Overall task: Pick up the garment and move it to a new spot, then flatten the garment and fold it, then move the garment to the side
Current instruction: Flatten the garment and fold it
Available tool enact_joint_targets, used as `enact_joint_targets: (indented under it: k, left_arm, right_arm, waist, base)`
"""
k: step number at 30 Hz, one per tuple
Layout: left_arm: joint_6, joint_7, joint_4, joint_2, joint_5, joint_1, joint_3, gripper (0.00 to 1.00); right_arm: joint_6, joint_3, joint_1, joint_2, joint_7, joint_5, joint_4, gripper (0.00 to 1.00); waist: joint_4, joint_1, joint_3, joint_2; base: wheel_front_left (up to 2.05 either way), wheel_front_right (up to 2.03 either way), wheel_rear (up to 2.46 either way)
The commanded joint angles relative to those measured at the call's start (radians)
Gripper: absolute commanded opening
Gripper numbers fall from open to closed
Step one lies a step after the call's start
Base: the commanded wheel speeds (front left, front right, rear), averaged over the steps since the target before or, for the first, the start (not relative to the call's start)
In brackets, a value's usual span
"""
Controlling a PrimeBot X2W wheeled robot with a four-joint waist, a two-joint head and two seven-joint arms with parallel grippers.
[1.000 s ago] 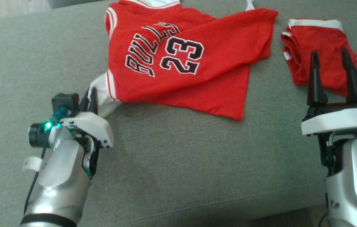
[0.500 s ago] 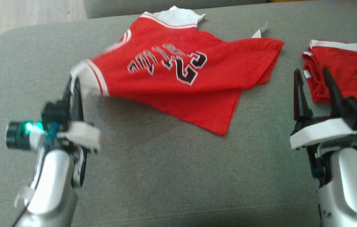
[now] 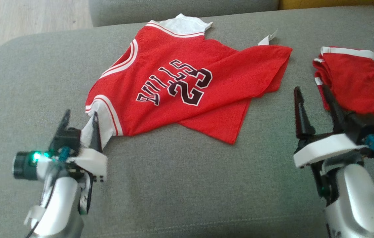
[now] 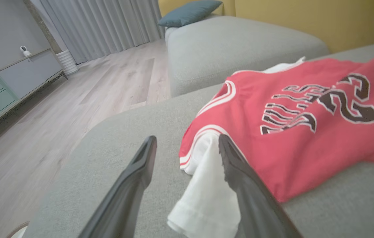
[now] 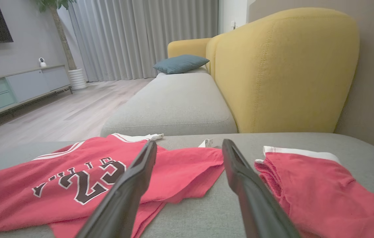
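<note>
A red basketball jersey [image 3: 187, 89] lies spread across the grey sofa cushion [image 3: 187, 188], number side up, its hem corner folded over toward the robot's right. A second ago the left gripper [image 3: 81, 113] was clamped on the jersey's white sleeve [image 4: 206, 195]. Now its two dark fingers stand well apart and the grip is released. In the left wrist view the sleeve lies loose between those fingers, resting against one of them and clear of the other.

Half a second ago that end of the jersey was raised and blurred. It now sits settled on the cushion, the lettering sharp. The head camera has shifted between the frames, so the jersey's changed place in the picture is not a sure sign of travel.

The right gripper [image 3: 310, 88] is as it was in both earlier frames, fingers wide apart and holding nothing. It hangs over bare cushion between the jersey's hem and a bunched pair of red shorts [image 3: 355, 82] with a white waistband, which lie at the robot's right, apart from the jersey.

The right wrist view takes in the jersey's folded corner [image 5: 190, 162] just beyond the fingertips. Behind it are a yellow sofa back [image 5: 282, 66] and a blue pillow [image 5: 180, 63].
</note>
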Motion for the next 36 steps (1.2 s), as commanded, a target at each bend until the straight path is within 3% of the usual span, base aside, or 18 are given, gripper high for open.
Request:
enact_joint_targets:
  k: [1, 9, 14, 36]
  left_arm:
    - [0.018, -0.017, -0.053, 0.021, -0.021, -0.032, 0.064, 1.00]
    - [0.044, -0.020, -0.243, 0.007, -0.073, 0.053, 0.137, 1.00]
    - [0.033, -0.021, -0.351, -0.005, -0.074, 0.133, 0.145, 1.00]
    - [-0.007, -0.021, -0.376, -0.046, -0.054, 0.153, 0.153, 1.00]
  right_arm:
    - [0.007, 0.043, -0.002, 0.001, -0.005, 0.021, -0.033, 1.00]
    - [0.007, 0.118, 0.070, 0.001, -0.032, 0.081, -0.022, 1.00]
    - [0.007, 0.120, 0.087, 0.001, -0.057, 0.089, 0.010, 1.00]
    - [0.007, 0.119, -0.003, 0.001, 0.025, 0.142, 0.277, 1.00]
  waist:
    - [-0.002, 0.0000, -0.004, 0.0000]
    - [-0.001, 0.0000, -0.021, 0.0000]
    - [0.031, 0.0000, -0.027, 0.0000]
    - [0.130, 0.0000, -0.005, 0.0000]
  base:
    - [0.00, 0.00, 0.00]
    - [0.00, 0.00, 0.00]
    - [0.00, 0.00, 0.00]
    - [0.00, 0.00, 0.00]
